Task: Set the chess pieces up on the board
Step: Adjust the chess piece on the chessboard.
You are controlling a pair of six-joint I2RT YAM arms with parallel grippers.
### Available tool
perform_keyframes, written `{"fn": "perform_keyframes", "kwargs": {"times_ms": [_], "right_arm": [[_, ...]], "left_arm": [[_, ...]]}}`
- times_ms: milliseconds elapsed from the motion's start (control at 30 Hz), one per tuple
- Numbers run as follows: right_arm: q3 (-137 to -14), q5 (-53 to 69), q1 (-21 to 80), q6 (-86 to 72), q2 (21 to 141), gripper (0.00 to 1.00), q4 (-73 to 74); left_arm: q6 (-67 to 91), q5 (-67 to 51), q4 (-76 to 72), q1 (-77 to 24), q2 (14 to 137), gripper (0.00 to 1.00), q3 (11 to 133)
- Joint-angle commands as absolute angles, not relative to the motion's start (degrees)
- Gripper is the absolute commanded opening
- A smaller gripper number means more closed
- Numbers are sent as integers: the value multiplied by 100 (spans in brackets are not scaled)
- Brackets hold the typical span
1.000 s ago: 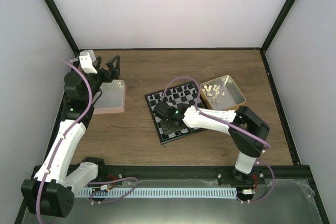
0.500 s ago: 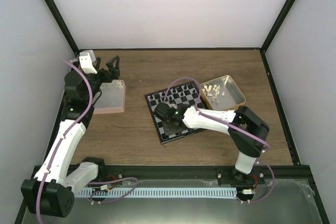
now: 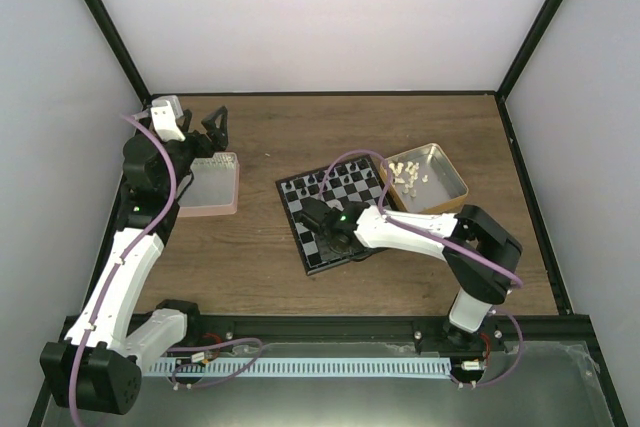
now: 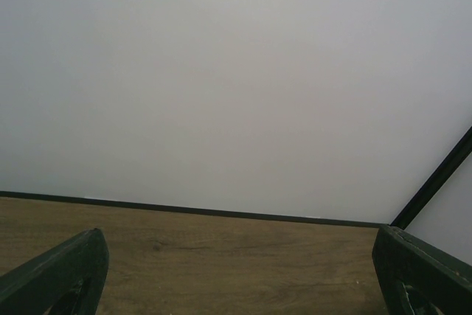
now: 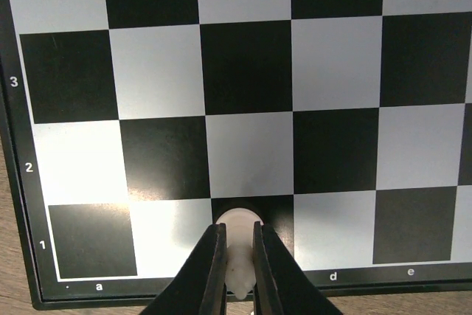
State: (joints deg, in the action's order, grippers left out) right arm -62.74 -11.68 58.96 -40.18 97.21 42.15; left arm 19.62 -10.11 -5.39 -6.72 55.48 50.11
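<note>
Right claw [image 5: 237,232] newly around chess piece [image 5: 237,217], c1

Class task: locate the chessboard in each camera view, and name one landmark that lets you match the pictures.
Top external: board mid-table, left of the tan tray, under the right gripper.
Left wrist: not in it.
Right wrist: board fills the picture.
Shared landmark: the right gripper, shut on a white piece at the board's edge.
</note>
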Motion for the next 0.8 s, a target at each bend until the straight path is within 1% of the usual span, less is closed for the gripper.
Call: {"fn": "perform_keyframes", "kwargs": {"times_ms": [0, 300, 400, 467, 533, 633, 667, 767], "right_arm": [[-6207, -1290, 5860, -4176, 9671, 9, 4446], [-6075, -1206, 5854, -4165, 9554, 10, 4413], [-6088, -1227, 5853, -4138, 9545, 13, 4374], [-6156, -1238, 5845, -4135, 9543, 19, 4368], [-6279, -1264, 5831, -4120, 9534, 28, 4355], [-6485, -1291, 5714, -4080, 9380, 35, 4339], [-6554, -1251, 5640, -4078, 9319, 40, 4335], [-6666, -1211, 5379, -4079, 9044, 45, 4290]], "left_arm": [[1907, -971, -606, -650, 5518, 100, 4977], [1916, -967, -604, -650, 5511, 100, 4970], [1916, -967, -615, -650, 5511, 100, 4970], [1916, -967, -613, -650, 5511, 100, 4973], [1916, -967, -616, -650, 5519, 100, 4975], [1916, -967, -624, -650, 5519, 100, 4974], [1916, -973, -628, -650, 5517, 100, 4975], [1892, -963, -625, -650, 5512, 100, 4983]]}}
